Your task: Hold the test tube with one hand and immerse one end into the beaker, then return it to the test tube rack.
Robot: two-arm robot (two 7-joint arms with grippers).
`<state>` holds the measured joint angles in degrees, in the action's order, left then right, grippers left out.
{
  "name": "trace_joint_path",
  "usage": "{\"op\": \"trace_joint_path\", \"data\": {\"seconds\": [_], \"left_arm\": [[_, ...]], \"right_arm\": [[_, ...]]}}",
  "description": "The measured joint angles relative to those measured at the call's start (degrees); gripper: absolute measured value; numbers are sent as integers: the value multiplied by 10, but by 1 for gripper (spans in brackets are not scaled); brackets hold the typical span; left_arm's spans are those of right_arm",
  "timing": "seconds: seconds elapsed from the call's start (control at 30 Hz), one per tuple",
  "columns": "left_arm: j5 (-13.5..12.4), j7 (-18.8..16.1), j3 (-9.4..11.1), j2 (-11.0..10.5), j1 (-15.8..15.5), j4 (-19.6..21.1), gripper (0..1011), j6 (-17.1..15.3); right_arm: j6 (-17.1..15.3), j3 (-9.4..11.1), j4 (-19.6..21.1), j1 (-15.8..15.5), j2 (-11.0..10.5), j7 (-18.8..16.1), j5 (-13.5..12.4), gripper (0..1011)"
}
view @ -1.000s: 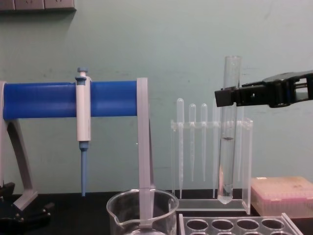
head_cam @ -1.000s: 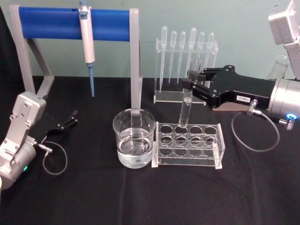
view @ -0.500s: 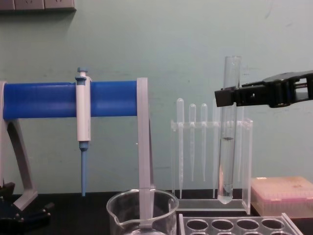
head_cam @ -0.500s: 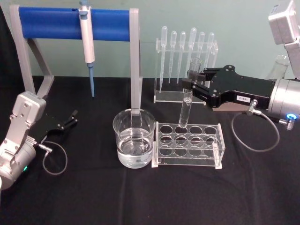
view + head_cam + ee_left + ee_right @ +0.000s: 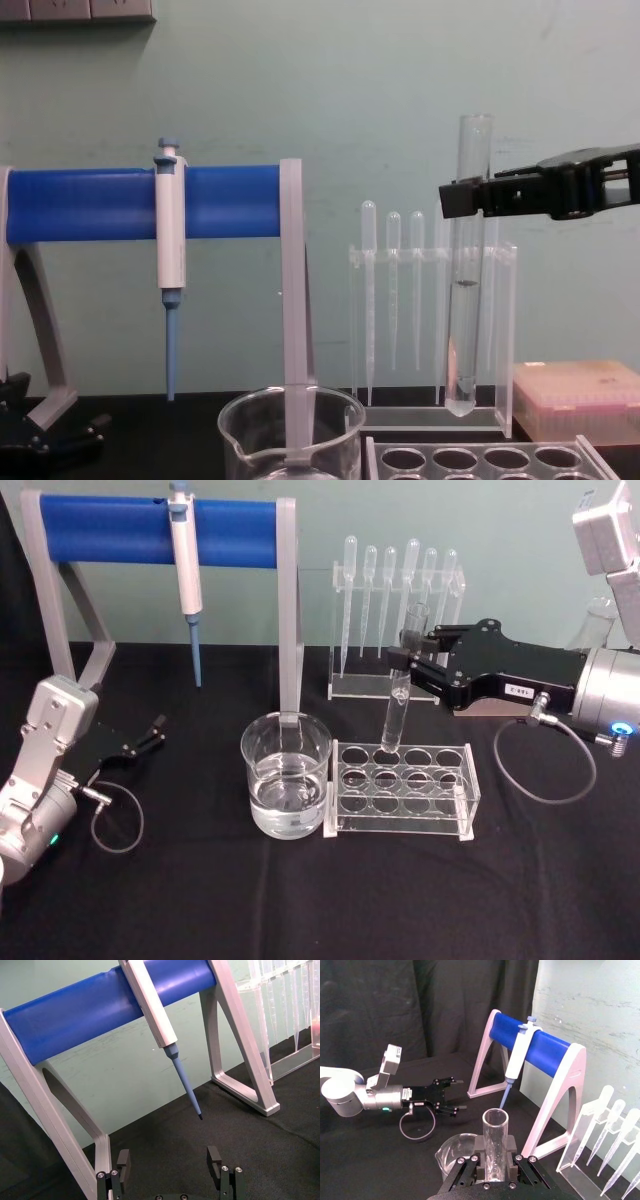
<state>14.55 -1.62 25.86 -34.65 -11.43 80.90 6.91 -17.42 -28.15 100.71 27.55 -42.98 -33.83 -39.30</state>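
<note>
- Right pincer [image 5: 409, 665] clamps tube [image 5: 396, 710] upright, just above rack [image 5: 400, 825].
- Best keep it vertical and clear the rack before crossing to beaker [image 5: 252, 770].
- Left pincer [image 5: 152, 732] gapes idle by desk's [image 5: 200, 900] left edge.

The chest view's bottom edge cuts off the wide clear glass beaker [image 5: 290, 432] and the clear round-holed rack [image 5: 490, 460]. In the right wrist view, the lower length of the long glass test tube [image 5: 495, 1132] is hidden behind the black right gripper [image 5: 495, 1162].
</note>
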Motion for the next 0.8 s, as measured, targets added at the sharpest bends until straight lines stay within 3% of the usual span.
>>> {"op": "trace_joint_path", "data": {"seconds": [0.8], "left_arm": [[0,0,0,0,0,0,1000,0]], "right_arm": [[0,0,0,0,0,0,0,236]]}}
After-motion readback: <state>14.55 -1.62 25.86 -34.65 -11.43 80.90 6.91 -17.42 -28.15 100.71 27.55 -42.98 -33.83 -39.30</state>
